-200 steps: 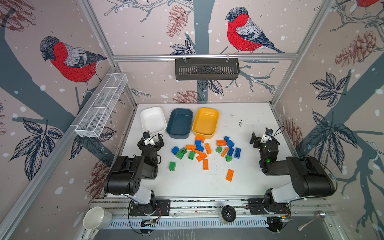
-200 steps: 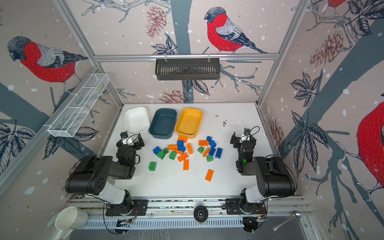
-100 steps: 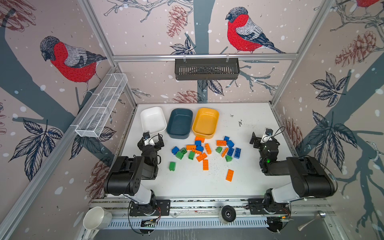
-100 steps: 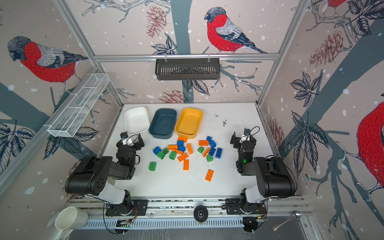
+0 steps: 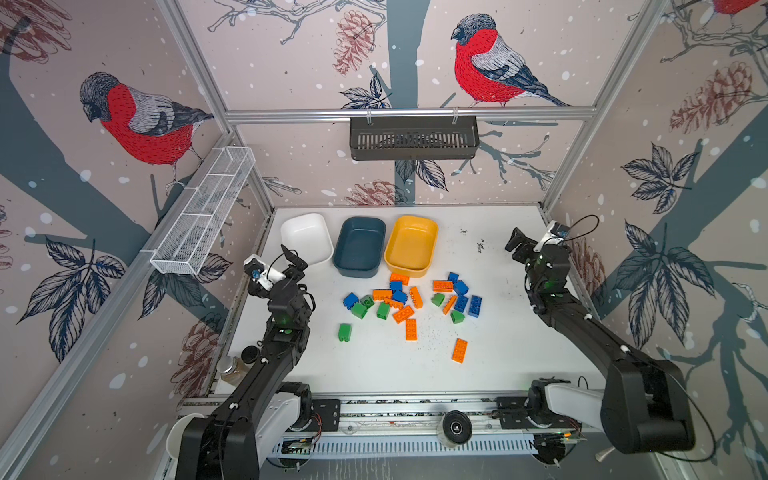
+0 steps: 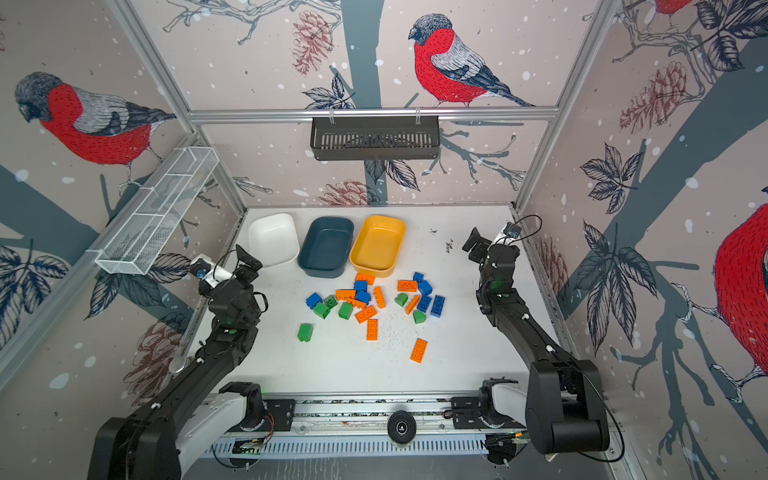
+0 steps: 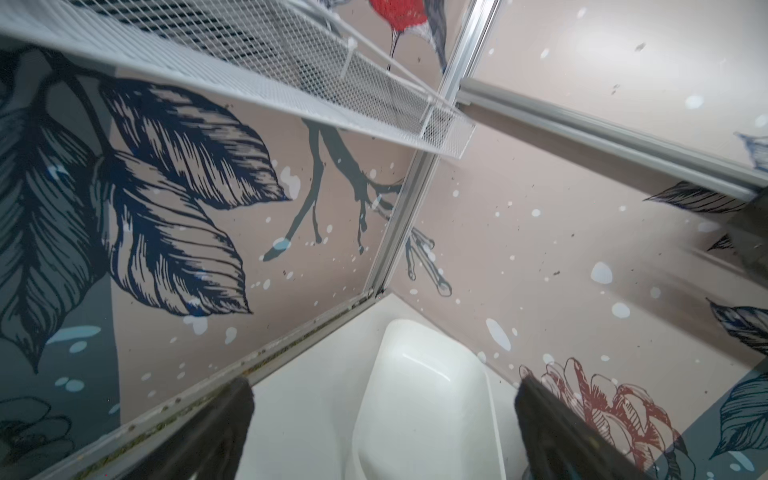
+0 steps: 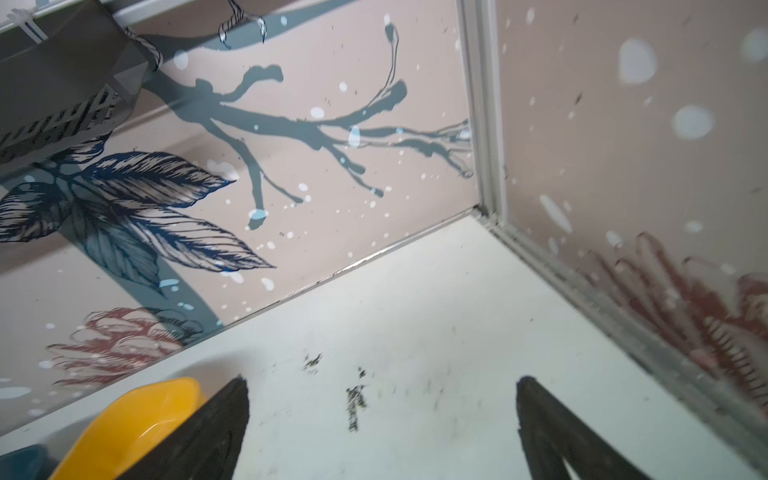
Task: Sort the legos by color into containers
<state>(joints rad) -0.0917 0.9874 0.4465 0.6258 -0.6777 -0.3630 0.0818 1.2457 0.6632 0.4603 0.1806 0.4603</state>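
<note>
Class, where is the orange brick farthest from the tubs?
In both top views the orange brick lies alone, right of centre, in front of the pile, nearest a green brick.

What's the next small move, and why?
Probably swing the left gripper toward the lone green brick: both it and the right gripper are open and empty, the white tub, teal tub and yellow tub hold nothing, and that brick lies apart from the pile, on the left.
</note>
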